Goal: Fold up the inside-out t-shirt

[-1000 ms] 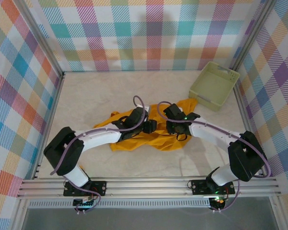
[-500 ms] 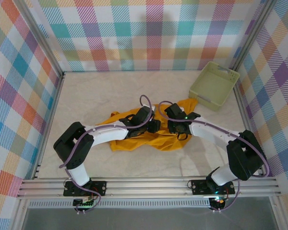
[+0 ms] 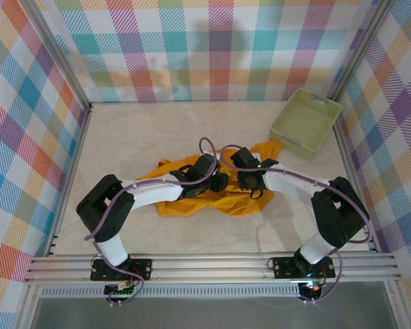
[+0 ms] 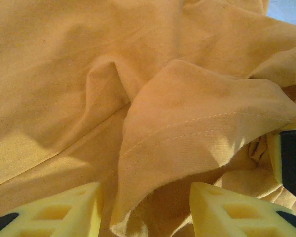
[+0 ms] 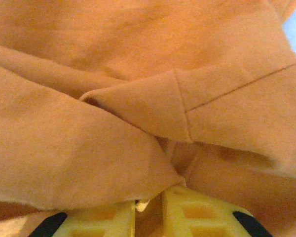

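Note:
The inside-out t-shirt [image 3: 207, 199] lies crumpled in a mustard-orange heap at the middle of the table. Both grippers are down on its upper middle, close together. My left gripper [image 3: 220, 182] stands open, and a stitched hem flap [image 4: 187, 143] of the shirt droops between its yellow fingers [image 4: 59, 212] without being pinched. My right gripper [image 3: 251, 184] has its fingers [image 5: 202, 215] drawn almost together on a bunch of the shirt's cloth [image 5: 89, 158], with a small pale scrap showing in the narrow gap. The right gripper's yellow and black finger [image 4: 291, 163] shows at the edge of the left wrist view.
A pale green plastic basket [image 3: 305, 122] stands at the back right corner, just beyond the shirt's far tip. Checked walls close in the table on three sides. Bare tabletop [image 3: 137, 137] surrounds the heap.
The left arm has pushed its gripper right, toward the shirt's middle. The right gripper has edged slightly left and narrowed its jaws on the cloth.

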### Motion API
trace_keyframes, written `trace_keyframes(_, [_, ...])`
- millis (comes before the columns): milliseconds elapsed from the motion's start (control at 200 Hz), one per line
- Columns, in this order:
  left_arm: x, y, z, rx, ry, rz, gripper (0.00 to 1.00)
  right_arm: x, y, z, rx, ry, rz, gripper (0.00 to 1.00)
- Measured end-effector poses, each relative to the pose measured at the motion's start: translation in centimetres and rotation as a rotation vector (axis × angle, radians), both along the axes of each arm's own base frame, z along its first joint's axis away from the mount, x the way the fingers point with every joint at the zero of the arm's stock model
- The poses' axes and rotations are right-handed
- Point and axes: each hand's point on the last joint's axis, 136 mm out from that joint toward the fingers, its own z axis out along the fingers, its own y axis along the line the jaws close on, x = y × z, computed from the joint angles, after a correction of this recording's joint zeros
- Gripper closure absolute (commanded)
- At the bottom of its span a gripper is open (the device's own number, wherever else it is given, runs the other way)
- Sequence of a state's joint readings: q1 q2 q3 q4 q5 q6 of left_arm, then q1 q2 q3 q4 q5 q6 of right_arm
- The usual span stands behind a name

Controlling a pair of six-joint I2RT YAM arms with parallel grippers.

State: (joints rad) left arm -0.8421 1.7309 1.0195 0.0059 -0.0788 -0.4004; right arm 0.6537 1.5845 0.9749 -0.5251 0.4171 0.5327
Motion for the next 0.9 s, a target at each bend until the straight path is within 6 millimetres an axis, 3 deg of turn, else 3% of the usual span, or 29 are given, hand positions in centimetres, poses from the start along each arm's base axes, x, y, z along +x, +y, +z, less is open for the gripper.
trace_keyframes(310, [0.0, 0.0, 0.0, 0.001, 0.000, 0.000, 0.51, 0.3, -0.6, 0.9, -0.020, -0.027, 0.001, 0.99])
trace_keyframes(510, [0.1, 0.3, -0.1, 0.012, -0.004, 0.011, 0.51, -0.2, 0.1, 4.0, 0.076, -0.080, 0.031, 1.00])
trace_keyframes(690, [0.6, 0.5, -0.2, 0.043, -0.009, 0.034, 0.55, -2.3, 1.3, 6.3, 0.214, -0.096, 0.124, 1.00])
trace_keyframes(900, [1.2, 0.2, -0.3, 0.055, -0.006, 0.040, 0.56, -5.5, 2.7, 5.3, 0.344, -0.042, 0.243, 1.00])
